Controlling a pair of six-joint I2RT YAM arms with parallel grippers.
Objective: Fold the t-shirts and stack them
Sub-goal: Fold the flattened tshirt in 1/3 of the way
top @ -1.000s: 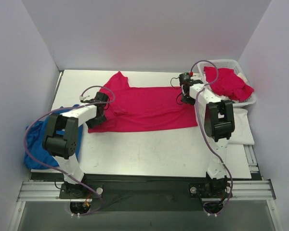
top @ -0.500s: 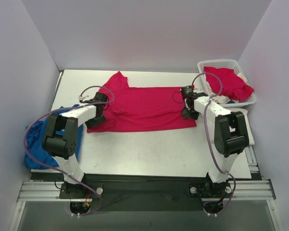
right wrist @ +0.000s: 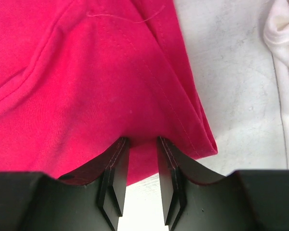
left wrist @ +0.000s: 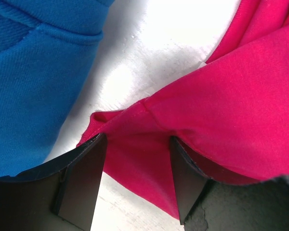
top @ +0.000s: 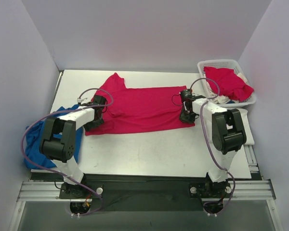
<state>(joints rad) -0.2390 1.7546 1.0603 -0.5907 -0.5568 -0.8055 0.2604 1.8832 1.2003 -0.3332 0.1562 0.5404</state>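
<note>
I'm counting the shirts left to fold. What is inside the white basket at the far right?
A crumpled pinkish-red shirt fills most of the basket, with a bit of white cloth at its edge. Anything beneath them is covered.

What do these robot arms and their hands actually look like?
The left arm and right arm are both built from white tubular links joined by chunky black joints. A thin purplish-grey cable runs along each arm in slack loops. The left hand and right hand each end in two flat, matte black fingers with squared tips. No markings show.
</note>
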